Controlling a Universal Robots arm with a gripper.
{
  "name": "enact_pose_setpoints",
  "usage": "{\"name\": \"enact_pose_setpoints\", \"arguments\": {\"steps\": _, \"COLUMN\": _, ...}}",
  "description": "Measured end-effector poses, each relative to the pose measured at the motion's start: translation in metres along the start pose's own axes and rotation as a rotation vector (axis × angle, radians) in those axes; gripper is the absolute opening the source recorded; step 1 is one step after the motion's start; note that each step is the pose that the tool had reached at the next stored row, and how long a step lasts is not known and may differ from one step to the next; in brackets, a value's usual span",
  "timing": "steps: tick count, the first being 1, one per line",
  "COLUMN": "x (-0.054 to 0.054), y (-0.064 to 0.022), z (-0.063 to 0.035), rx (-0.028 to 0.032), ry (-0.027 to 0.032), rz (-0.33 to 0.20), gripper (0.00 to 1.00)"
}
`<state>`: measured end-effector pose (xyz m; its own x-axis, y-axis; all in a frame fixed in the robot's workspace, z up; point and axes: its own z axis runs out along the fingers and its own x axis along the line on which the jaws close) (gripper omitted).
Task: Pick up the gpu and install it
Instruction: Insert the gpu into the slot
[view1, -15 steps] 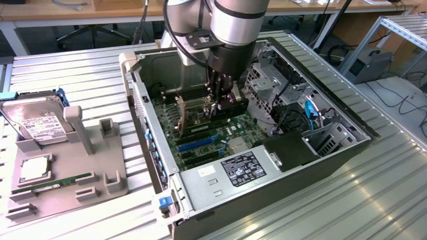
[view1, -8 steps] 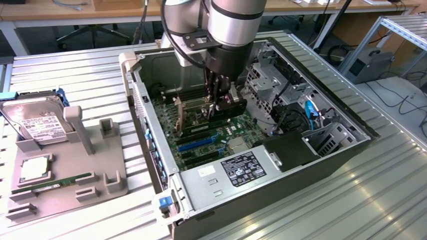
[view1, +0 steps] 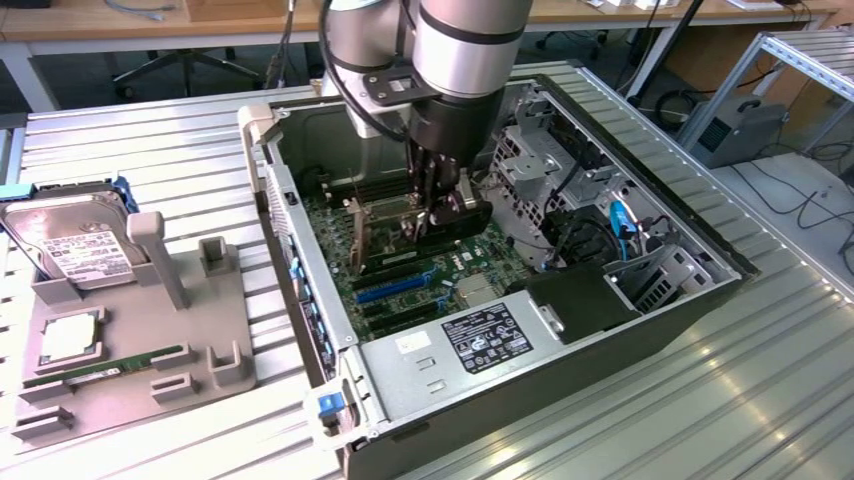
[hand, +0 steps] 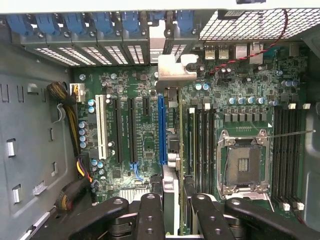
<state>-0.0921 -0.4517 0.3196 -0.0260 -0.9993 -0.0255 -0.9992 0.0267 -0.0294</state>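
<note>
Exterior view: open computer case (view1: 667, 300) lying on a ribbed metal tabletop (view1: 160, 150), side panel off. Reaching down into the case from above, the arm, with the tool (view1: 430, 215) low over the motherboard (view1: 400, 290). Clamped in the tool, the gpu (view1: 400, 235), standing on edge, long axis running along the board toward the rear wall of the case. Little room around it: drive cage (view1: 534, 165) close on the exterior view's right, case wall on the left. Outside the case on the exterior view's left, a grey fixture (view1: 134, 370) carrying a hard drive (view1: 74, 250) and a memory stick (view1: 127, 362).

Wrist view: tool fingers (hand: 150, 215) closed on the gpu (hand: 172, 150), seen edge-on as a thin strip. Silver bracket (hand: 172, 70) at the far end, pointing to the slotted rear panel with blue clips (hand: 75, 22). Card just beside the blue slot (hand: 162, 127); whether seated, cannot tell. Memory slots (hand: 200, 145) and the empty processor socket (hand: 245, 162) near on the other side.
</note>
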Motion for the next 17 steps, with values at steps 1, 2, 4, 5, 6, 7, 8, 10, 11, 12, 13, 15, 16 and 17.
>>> {"name": "enact_pose_setpoints", "arguments": {"steps": 1, "x": 0.0003, "y": 0.0004, "z": 0.0001, "rx": 0.0, "ry": 0.0, "rz": 0.0, "gripper": 0.27}}
{"name": "enact_pose_setpoints", "arguments": {"steps": 2, "x": 0.0008, "y": 0.0009, "z": 0.0004, "rx": 0.0, "ry": -0.0001, "rz": 0.0, "gripper": 0.27}}
{"name": "enact_pose_setpoints", "arguments": {"steps": 4, "x": 0.0015, "y": 0.0017, "z": 0.0006, "rx": -0.0001, "ry": 0.0, "rz": 0.0, "gripper": 0.27}}
{"name": "enact_pose_setpoints", "arguments": {"steps": 5, "x": 0.0017, "y": 0.0021, "z": 0.0008, "rx": 0.0, "ry": -0.0001, "rz": 0.0, "gripper": 0.27}}
{"name": "enact_pose_setpoints", "arguments": {"steps": 6, "x": 0.002, "y": 0.0024, "z": 0.0009, "rx": 0.0, "ry": -0.0001, "rz": 0.0, "gripper": 0.27}}
{"name": "enact_pose_setpoints", "arguments": {"steps": 7, "x": 0.0021, "y": 0.0028, "z": 0.001, "rx": 0.0, "ry": 0.0, "rz": 0.0, "gripper": 0.27}}
{"name": "enact_pose_setpoints", "arguments": {"steps": 8, "x": 0.0024, "y": 0.0031, "z": 0.0011, "rx": 0.0, "ry": -0.0001, "rz": 0.0, "gripper": 0.27}}
{"name": "enact_pose_setpoints", "arguments": {"steps": 10, "x": 0.0026, "y": 0.0036, "z": 0.0013, "rx": 0.0, "ry": 0.0, "rz": 0.0, "gripper": 0.27}}
{"name": "enact_pose_setpoints", "arguments": {"steps": 11, "x": 0.0028, "y": 0.0039, "z": 0.0014, "rx": 0.0, "ry": -0.0001, "rz": 0.0, "gripper": 0.27}}
{"name": "enact_pose_setpoints", "arguments": {"steps": 12, "x": 0.0029, "y": 0.0042, "z": 0.0014, "rx": -0.0001, "ry": 0.0, "rz": 0.0, "gripper": 0.27}}
{"name": "enact_pose_setpoints", "arguments": {"steps": 13, "x": 0.0031, "y": 0.0045, "z": 0.0015, "rx": 0.0, "ry": 0.0, "rz": 0.0, "gripper": 0.27}}
{"name": "enact_pose_setpoints", "arguments": {"steps": 15, "x": 0.0033, "y": 0.005, "z": 0.0017, "rx": 0.0, "ry": 0.0, "rz": 0.0, "gripper": 0.27}}
{"name": "enact_pose_setpoints", "arguments": {"steps": 16, "x": 0.0034, "y": 0.0052, "z": 0.0018, "rx": 0.0, "ry": 0.0, "rz": 0.0, "gripper": 0.27}}
{"name": "enact_pose_setpoints", "arguments": {"steps": 17, "x": 0.0035, "y": 0.0055, "z": 0.0019, "rx": 0.0, "ry": 0.0, "rz": 0.0, "gripper": 0.27}}
